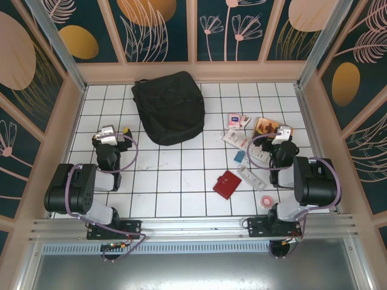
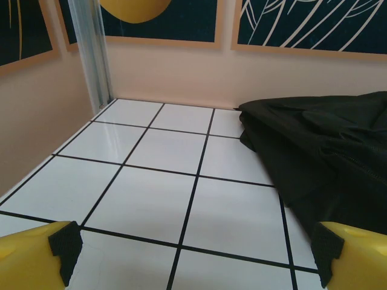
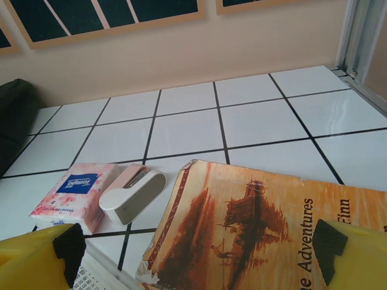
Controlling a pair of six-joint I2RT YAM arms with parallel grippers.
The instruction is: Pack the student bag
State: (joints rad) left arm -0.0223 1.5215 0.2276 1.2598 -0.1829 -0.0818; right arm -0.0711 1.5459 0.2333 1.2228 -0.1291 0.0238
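Upper centre of the overhead view: student bag [image 1: 169, 109], black and soft, slumped flat on the white tiled table [image 1: 181, 199] near the back wall. I can make out no open mouth from here.

Right half of that view holds the loose stock, well apart from the bag:
- book [image 3: 266, 223], lying flat
- tissue pack [image 3: 75, 187], just beside a small beige stapler-like item
- red wallet [image 1: 227, 184]
- tape roll [image 1: 266, 200]

Left gripper [image 2: 193, 257]: jaws spread wide, nothing between them, low over bare tile with the bag's edge at the right of its wrist view.

Right gripper [image 3: 193, 257]: jaws released too, poised over the book's near end.

Step, as I judge it: the very start, with nothing packed. Next I'd want the bag opened by the left arm, or the book pinched by its edge — a flat cover offers little purchase.
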